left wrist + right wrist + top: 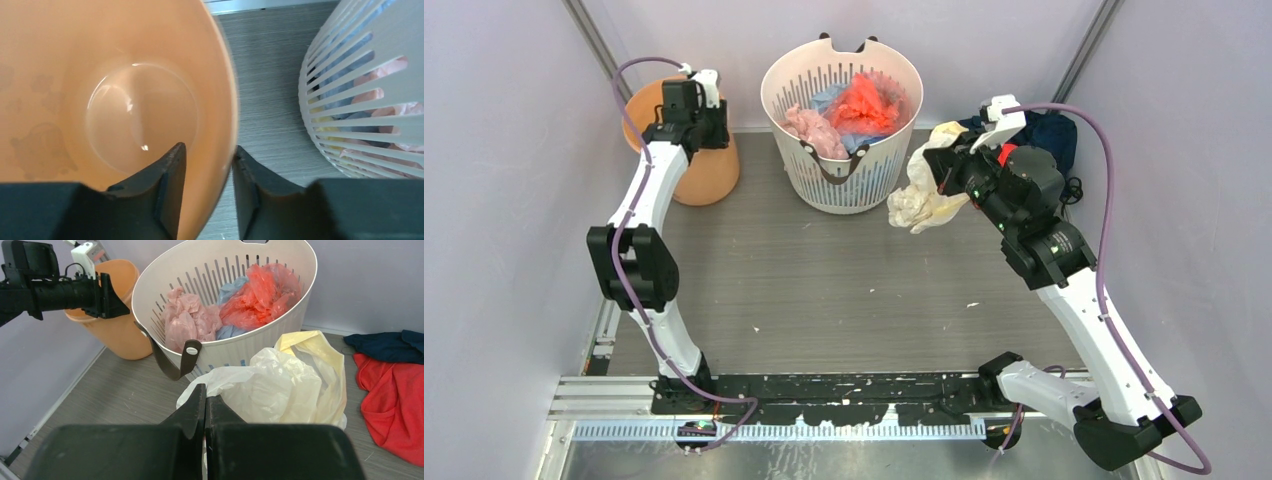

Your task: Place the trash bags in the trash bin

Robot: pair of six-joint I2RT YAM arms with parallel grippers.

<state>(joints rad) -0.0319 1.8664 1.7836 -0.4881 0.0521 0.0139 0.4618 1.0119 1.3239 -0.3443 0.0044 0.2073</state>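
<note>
Left of frame, the trash bin (55,60) is smooth orange plastic; its inner floor is glossy with light reflections, and faint darker blotches mark the wall. At centre, the trash bag (280,385) is thin, translucent pale-yellow film, heavily wrinkled, with a slight sheen. Top centre, the basket (150,285) is white moulded plastic, slotted, satin. Inside it the bundles (260,290) are crinkled red, pink and blue film. At the right edge, the cloth heap (395,400) is matt red and navy fabric. The table (824,270) is grey, finely streaked, matt. The left gripper (209,155) has matt black plastic fingers. At the bottom, the rail (604,395) is dull bare metal.
</note>
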